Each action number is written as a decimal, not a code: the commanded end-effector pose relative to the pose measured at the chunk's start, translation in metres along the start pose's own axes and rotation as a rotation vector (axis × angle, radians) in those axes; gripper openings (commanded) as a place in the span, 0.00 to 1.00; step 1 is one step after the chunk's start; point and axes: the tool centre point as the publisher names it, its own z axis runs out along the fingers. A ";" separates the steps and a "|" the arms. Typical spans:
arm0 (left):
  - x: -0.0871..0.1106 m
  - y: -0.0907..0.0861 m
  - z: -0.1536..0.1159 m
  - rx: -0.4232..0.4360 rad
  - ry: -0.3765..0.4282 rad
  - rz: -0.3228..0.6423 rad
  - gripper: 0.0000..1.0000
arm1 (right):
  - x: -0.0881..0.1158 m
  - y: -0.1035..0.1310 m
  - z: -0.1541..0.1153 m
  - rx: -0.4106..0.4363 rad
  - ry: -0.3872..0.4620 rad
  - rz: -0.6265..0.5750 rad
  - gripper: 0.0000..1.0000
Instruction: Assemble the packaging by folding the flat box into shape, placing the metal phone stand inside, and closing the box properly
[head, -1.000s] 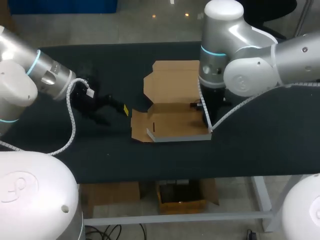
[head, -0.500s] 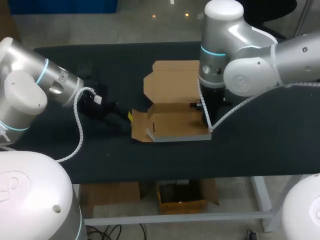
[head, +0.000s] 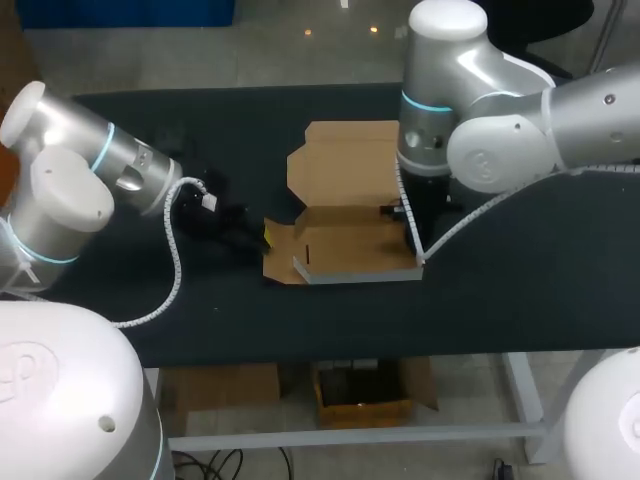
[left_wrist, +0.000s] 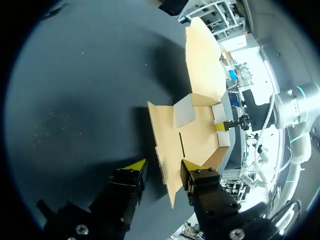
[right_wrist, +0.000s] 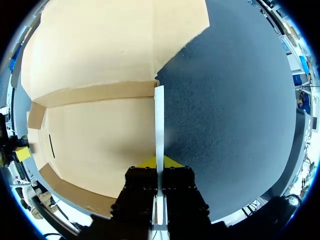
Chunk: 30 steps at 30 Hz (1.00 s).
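left fingers (left_wrist: 134, 165) moved in to box (head: 345, 245) edge, open; right fingers (right_wrist: 148, 162) clamped on box wall; dark table (head: 500, 290).

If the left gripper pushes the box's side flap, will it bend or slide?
Likely the flap hinges at its crease; it is thin cardboard. The box looks light and could slide, but the right gripper, shut on its opposite wall, should hold it.

Cardboard box (head: 345, 240) is laid open near the middle of the table (head: 520, 290), partly folded. Lid panel (head: 345, 160) is spread flat toward the table's far edge. Grey-faced near wall (head: 355, 275) is raised, left side flap (head: 278, 250) is laid flat, and right side flap (right_wrist: 159, 130) is stood upright.
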 end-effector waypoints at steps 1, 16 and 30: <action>0.003 -0.006 0.012 0.002 -0.021 -0.030 0.37 | 0.001 0.001 -0.001 0.005 -0.005 0.000 0.00; 0.020 -0.006 0.021 0.052 -0.116 -0.132 0.00 | 0.001 0.001 -0.001 0.005 -0.005 0.000 0.00; 0.060 -0.015 0.030 0.088 -0.393 -0.169 0.00 | 0.001 0.001 -0.001 0.005 -0.005 0.000 0.00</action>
